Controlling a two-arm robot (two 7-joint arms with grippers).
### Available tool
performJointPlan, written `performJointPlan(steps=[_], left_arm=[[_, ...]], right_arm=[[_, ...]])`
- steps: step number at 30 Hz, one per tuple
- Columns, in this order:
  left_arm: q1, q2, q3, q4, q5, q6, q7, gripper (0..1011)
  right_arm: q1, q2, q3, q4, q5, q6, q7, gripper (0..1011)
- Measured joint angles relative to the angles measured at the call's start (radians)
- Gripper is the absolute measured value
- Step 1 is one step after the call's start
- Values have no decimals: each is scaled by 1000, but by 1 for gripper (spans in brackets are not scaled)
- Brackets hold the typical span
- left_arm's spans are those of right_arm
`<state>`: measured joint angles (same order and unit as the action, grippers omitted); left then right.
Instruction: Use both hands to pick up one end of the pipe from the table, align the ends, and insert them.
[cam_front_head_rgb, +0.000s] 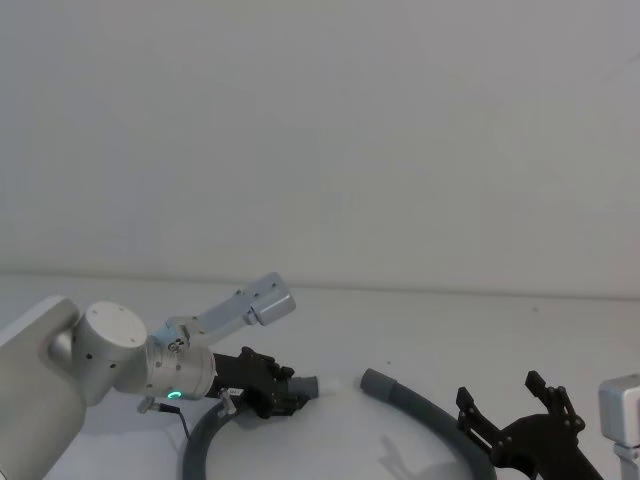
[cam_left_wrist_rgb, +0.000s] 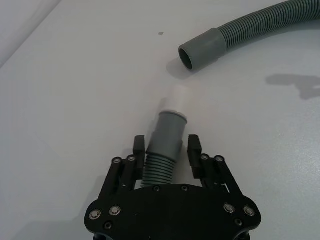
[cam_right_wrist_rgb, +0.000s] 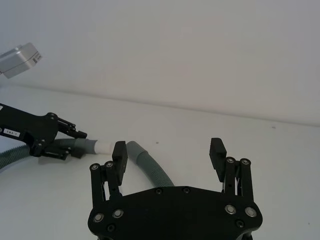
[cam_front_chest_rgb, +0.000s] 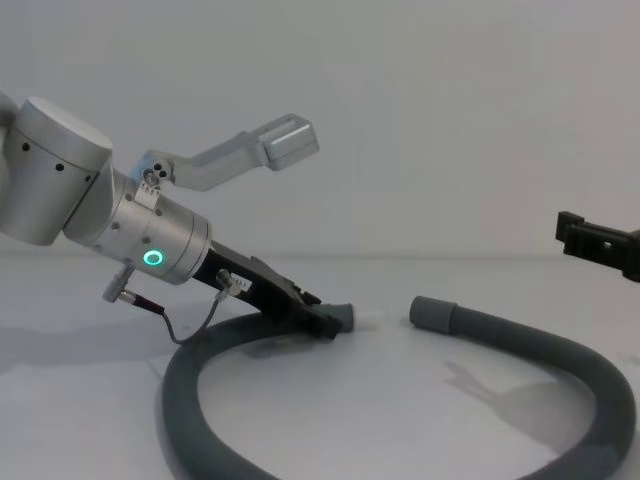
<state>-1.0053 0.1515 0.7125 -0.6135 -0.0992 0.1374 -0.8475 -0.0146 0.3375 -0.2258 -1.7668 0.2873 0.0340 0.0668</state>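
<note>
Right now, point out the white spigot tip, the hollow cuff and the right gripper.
white spigot tip (cam_left_wrist_rgb: 180, 100), left wrist view, on its side
hollow cuff (cam_left_wrist_rgb: 207, 45), left wrist view, on its outer wall
right gripper (cam_right_wrist_rgb: 168, 147), right wrist view, midway between its open jaws

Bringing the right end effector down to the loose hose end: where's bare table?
Bare table lies on the far side of the hose ends and inside its loop. Crowded: the short gap between the white tip, not yet held by the left end effector, and the hollow cuff. The right end effector hangs open.
</note>
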Motion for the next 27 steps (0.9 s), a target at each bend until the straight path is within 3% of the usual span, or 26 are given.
performJointPlan(steps=[2,6,27], left_arm=[[0,0,0,0,0,1,0,442],[0,0,0,-1,1,1,1,367],[0,1,0,-2,2,3,1,363]], right_arm=[[0,0,0,0,0,0,0,1004],[0,0,0,0,0,0,0,1004],[0,0,0,0,0,0,0,1004]])
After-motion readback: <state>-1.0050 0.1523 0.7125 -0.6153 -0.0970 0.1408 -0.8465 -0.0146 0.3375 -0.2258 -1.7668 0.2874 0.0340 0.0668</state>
